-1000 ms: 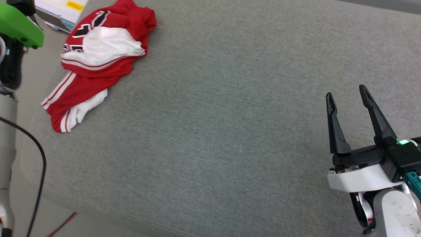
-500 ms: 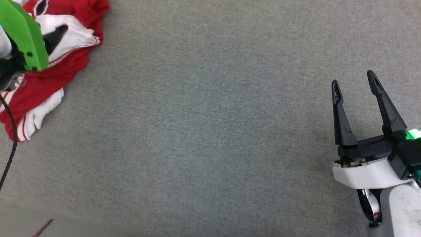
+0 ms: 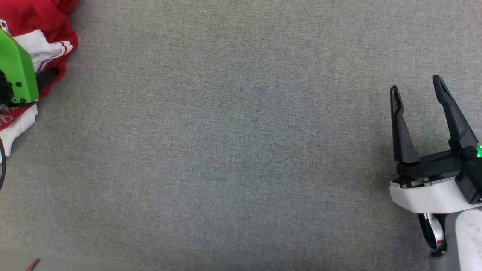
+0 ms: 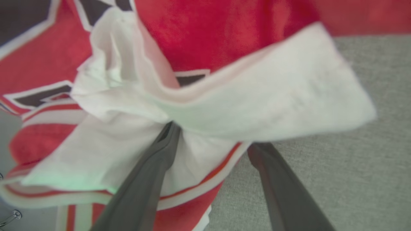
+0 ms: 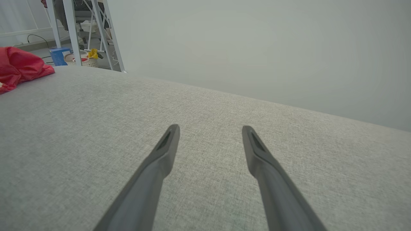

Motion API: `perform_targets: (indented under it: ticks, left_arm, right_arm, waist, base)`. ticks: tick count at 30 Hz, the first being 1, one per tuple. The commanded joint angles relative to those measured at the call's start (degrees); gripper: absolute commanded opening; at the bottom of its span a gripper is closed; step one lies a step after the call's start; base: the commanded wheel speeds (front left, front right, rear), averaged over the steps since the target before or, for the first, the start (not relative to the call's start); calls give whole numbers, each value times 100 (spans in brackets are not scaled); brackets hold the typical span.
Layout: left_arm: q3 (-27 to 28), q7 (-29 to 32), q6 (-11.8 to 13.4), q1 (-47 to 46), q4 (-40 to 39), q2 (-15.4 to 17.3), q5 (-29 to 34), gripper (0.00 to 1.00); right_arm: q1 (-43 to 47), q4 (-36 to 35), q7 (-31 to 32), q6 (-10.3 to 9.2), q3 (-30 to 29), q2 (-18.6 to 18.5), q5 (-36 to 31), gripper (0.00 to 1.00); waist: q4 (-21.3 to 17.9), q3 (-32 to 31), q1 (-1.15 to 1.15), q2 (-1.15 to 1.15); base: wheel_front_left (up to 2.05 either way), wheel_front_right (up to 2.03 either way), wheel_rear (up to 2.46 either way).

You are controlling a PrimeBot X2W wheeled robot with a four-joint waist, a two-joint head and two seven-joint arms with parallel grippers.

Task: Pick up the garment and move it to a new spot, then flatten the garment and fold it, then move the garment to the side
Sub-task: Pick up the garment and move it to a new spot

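Garment: red shirt with white sleeves and striped trim, crumpled in a heap at the far left of the grey cloth surface. The head view cuts part of it off. Black, white-outlined print shows on it in the left wrist view. While it lies bunched you get no clear long axis; the heap runs roughly up and down the left edge of the head view.

Left gripper: yours for this pick. Jaws are spread wide with nothing clamped. The fingers point straight into the heap. One fingertip sits at a white sleeve fold, apparently tucked under it; the other lies just beside the striped hem, over bare surface. You cannot tell for sure whether either finger presses the cloth. The green housing of this arm overlaps the garment in the head view.

Right gripper: jaws equally wide, empty, poised above bare surface at the lower right. In its own wrist view the garment shows far off to the left.

Key relation: the garment lies directly ahead of the left fingers and across the whole surface from the right ones, so your left arm is much the nearer.

Judgement: the pick-up step is in hand. Closing on the white fold looks like the next need, and a single thin layer may slip.
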Motion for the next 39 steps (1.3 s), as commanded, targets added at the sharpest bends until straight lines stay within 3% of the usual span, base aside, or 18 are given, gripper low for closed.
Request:
perform_targets:
  ticks: [1, 2, 3, 10, 23, 29, 30, 31, 39]
  left_arm:
    - [-183, 40, -12, 274, 164, -262, -61, 100]
    - [-216, 28, -12, 277, 174, -280, -73, 62]
    - [-269, -35, -12, 261, 164, -284, -47, 0]
    - [-393, -812, -12, -10, -61, -242, 61, 0]
    - [-1363, -1640, -12, -397, -1767, 78, 583, 0]
    - [-1787, -1838, -12, -515, -2456, -336, 901, 0]
    - [-1864, -1873, -12, -518, -2530, -469, 948, 0]
    - [-2051, -2005, -12, -498, -2607, -845, 1044, 0]
    - [-2559, -2640, -12, -571, -2270, -2036, 1231, 0]
  right_arm:
    - [-48, -27, -27, -4, -29, -4, -13, 100]
    - [-41, -20, -27, -4, -34, -2, -13, 100]
    - [-38, -9, -27, -4, -32, -1, -11, 100]
    - [16, 71, -27, -4, 7, 35, 32, 100]
    - [335, 283, -27, -4, -69, 282, 230, 100]
    - [407, 303, -27, -4, -128, 326, 295, 100]
    - [412, 303, -27, -4, -154, 329, 304, 100]
    - [413, 299, -27, -4, -220, 332, 415, 100]
    - [412, 272, -27, -4, -427, 333, 584, 100]
  waist:
    - [10, -6, 0, -1]
    - [22, -19, 0, -1]
    - [43, -46, 0, -1]
    - [162, -452, 0, -1]
    - [146, -1596, 0, -1]
    - [-58, -1851, 0, -1]
    - [-113, -1875, 0, -1]
    - [-300, -1907, 0, -1]
    - [-877, -1835, 0, -1]
  base:
    - [0, 0, 0]
    - [0, 0, 0]
    - [0, 0, 0]
    - [0, 0, 0]
    - [0, 0, 0]
    - [0, 0, 0]
    - [0, 0, 0]
    - [0, 0, 0]
    - [0, 0, 0]
